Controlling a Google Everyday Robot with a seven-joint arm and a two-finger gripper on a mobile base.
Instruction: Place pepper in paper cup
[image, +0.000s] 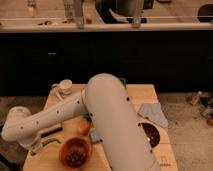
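Evidently the jaws sit low at the bench (141, 94) edge by the pepper (50, 142), the paper cup (65, 86) well beyond; their grip I cannot tell.

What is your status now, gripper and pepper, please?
Gripper low at table front left, by pepper; grip can't be told. Pepper not in paper cup; cup at far left corner. Orange bowl close beside pepper.

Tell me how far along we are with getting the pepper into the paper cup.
Done: nothing delivered yet. The pepper is at the front-left of the table, left of the orange bowl. In hand: the gripper is low, by the pepper; whether it grips it I cannot tell. Left: grip it if not yet held, carry it to the paper cup at the back-left corner, release.
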